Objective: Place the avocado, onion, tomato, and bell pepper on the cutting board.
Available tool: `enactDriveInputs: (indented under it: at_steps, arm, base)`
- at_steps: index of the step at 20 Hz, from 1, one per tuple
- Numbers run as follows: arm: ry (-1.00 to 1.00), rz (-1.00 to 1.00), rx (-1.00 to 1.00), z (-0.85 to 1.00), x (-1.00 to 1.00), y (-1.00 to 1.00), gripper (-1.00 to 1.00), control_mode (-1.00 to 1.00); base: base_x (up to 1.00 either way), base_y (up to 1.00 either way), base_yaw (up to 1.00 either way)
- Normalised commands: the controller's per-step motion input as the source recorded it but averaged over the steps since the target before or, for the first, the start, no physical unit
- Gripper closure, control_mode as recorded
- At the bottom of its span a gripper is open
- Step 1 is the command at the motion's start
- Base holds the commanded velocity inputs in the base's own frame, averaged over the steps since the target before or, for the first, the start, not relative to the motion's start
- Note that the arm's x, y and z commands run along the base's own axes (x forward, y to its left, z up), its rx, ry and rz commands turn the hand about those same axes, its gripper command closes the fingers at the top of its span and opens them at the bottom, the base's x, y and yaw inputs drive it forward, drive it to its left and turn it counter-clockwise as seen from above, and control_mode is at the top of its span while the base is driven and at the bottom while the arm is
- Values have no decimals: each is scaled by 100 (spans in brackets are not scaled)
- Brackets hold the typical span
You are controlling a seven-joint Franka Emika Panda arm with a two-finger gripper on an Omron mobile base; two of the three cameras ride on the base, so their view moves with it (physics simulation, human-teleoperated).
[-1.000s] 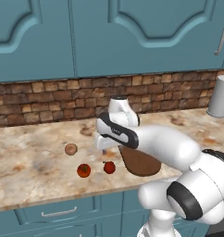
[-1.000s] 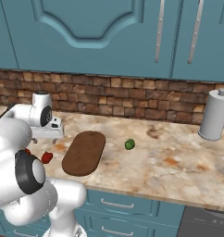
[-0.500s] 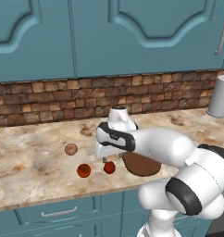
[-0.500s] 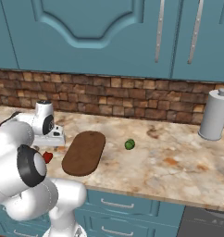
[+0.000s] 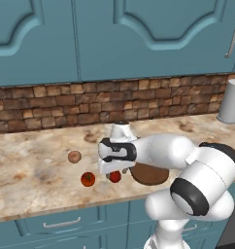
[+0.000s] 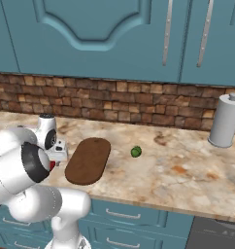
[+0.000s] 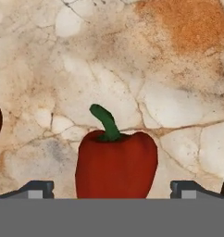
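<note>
Red bell pepper (image 7: pixel 116 164) framed between wide-apart tips of gripper (image 7: pixel 112 189), ungrasped; next, presumably lower, clamp, carry to cutting board (image 6: pixel 88 160).

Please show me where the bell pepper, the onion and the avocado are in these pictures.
bell pepper (image 7: pixel 116 164): hand view, middle of its red body, below the green stem.
onion (image 5: pixel 74 156): left base view, centre of the tan ball on the counter.
avocado (image 6: pixel 135 152): right base view, centre of the dark green ball.

Pincer (image 7: pixel 112 189) low, jaws wide apart
</note>
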Motion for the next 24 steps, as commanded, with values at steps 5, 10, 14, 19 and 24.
enactDriveInputs:
  at_steps: [5,10,14,19,24]
  arm:
    - [2,0,0,-36,0,5,100,-100]
    - [0,0,0,-15,-6,-1,100,-100]
    - [-5,0,0,20,-20,-15,100,-100]
    - [-15,-1,-6,64,-14,-14,100,-100]
    - [-2,-9,-7,66,-5,-45,100,-100]
  base:
    - [0,0,0]
    - [0,0,0]
    - [0,0,0]
    - [0,0,0]
    - [0,0,0]
